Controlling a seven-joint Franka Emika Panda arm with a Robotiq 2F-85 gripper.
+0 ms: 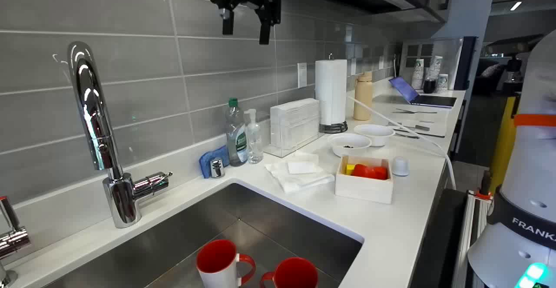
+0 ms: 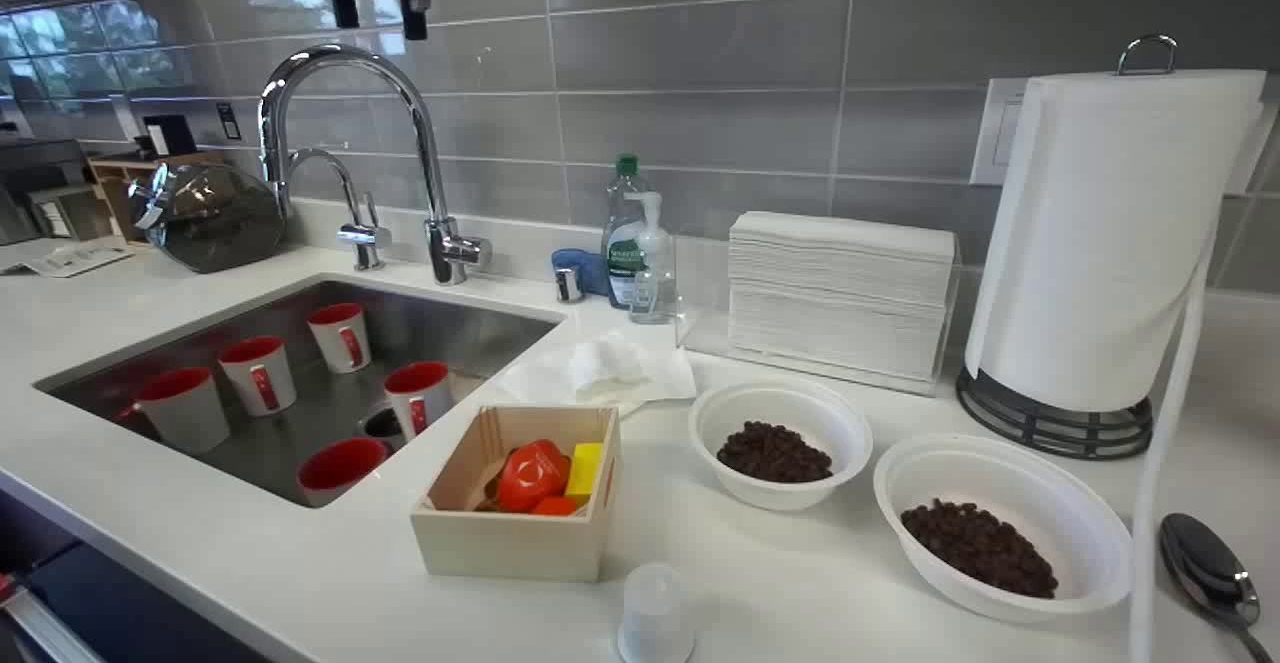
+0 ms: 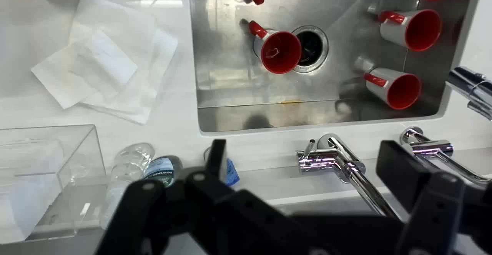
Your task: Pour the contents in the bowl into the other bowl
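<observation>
The bowl (image 2: 785, 405) is sitting on the white counter (image 2: 790, 583), just beside the other bowl (image 2: 1060, 513); nothing is marking which of the two should be poured. The steel sink (image 3: 326, 87) is lying well apart, and near that end the gripper (image 1: 246, 38) is hanging high, its fingers (image 1: 264, 34) standing apart with nothing between them. The wooden box (image 2: 510, 543) is standing between sink and bowls, so, in my judgement, a good reach should be travelling high over it before going down. For the grasp, one finger should be going inside a bare wall and one outside, squeezing gently, since the light-looking bowl could be buckling. A white cable (image 2: 1165, 443) is appearing just beside the other bowl's rim, so coming in away from it is looking safer. Both bowls are holding small dark pieces (image 2: 775, 451), probably scattering unless the tilting is staying slow and the lip is hovering low over the receiving bowl's middle.
</observation>
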